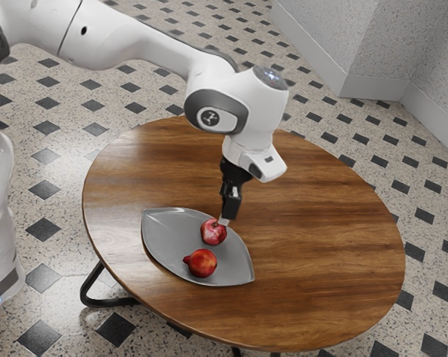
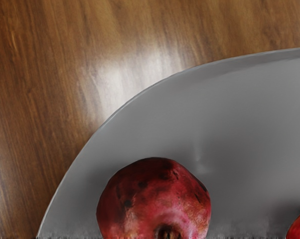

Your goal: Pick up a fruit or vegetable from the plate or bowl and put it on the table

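Pointing down over the gray plate, black gripper (spread or pinching, can't tell), at a pomegranate there, arm arching above.

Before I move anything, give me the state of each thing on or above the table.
Gripper: down at one pomegranate; open or shut, I cannot tell.
Pomegranate at the gripper: looks whole, on the plate.
Other pomegranate: looks whole, on the plate.
Plate: right side up, bearing both fruits.
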Tool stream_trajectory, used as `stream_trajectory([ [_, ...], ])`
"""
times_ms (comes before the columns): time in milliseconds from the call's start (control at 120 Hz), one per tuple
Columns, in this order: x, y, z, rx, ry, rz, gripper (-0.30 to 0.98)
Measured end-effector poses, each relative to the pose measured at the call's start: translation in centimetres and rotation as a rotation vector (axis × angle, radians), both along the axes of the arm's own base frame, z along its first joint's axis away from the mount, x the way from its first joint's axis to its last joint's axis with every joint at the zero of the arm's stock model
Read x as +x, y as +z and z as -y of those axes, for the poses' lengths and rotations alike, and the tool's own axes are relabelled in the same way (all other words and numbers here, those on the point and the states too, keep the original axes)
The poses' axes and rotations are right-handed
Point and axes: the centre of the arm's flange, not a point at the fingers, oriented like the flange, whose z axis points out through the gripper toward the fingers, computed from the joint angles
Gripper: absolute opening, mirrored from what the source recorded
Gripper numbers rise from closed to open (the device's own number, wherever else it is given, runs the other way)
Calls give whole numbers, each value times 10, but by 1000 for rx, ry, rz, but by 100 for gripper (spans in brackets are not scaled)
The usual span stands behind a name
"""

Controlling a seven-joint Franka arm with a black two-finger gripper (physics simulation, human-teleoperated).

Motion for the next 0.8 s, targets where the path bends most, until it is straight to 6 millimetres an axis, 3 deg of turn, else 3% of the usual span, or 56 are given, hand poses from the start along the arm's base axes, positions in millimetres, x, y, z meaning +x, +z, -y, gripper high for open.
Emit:
stream_trajectory([
  [800,-16,-25,6,9,-19,-63,69],
])
